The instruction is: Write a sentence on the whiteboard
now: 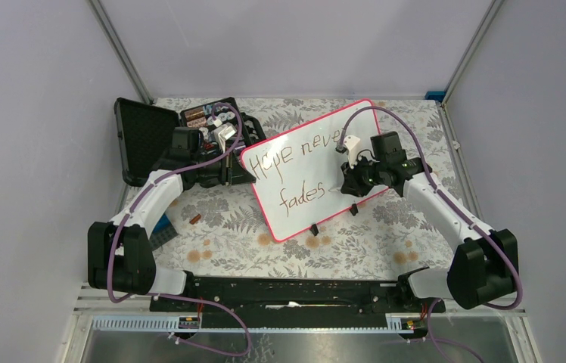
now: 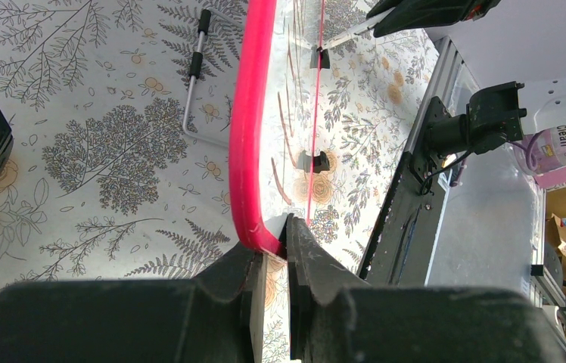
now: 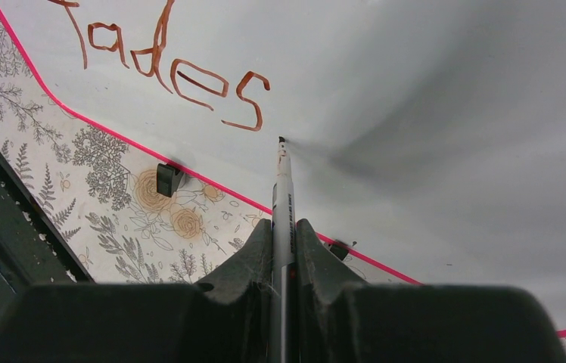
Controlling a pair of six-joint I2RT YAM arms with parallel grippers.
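Note:
The whiteboard (image 1: 299,219) lies tilted at mid-table, white with a pink-red rim (image 2: 246,128). The sentence (image 1: 295,151) on it reads "Hope never" above "fades" (image 3: 174,72) in brownish marker. My left gripper (image 1: 244,175) is shut on the board's left corner, with the rim pinched between its jaws (image 2: 284,242). My right gripper (image 1: 352,181) is over the board's right half, shut on a white marker (image 3: 283,189). The marker's tip (image 3: 281,141) sits at the board just right of the last "s". I cannot tell whether it touches.
An open black case (image 1: 142,136) with a tray of markers (image 1: 204,117) stands back left behind the left arm. A small brown piece (image 1: 195,219) lies on the floral cloth. Two black clips (image 1: 315,228) sit on the board's near edge. A bent metal rod (image 2: 193,83) lies beside the board.

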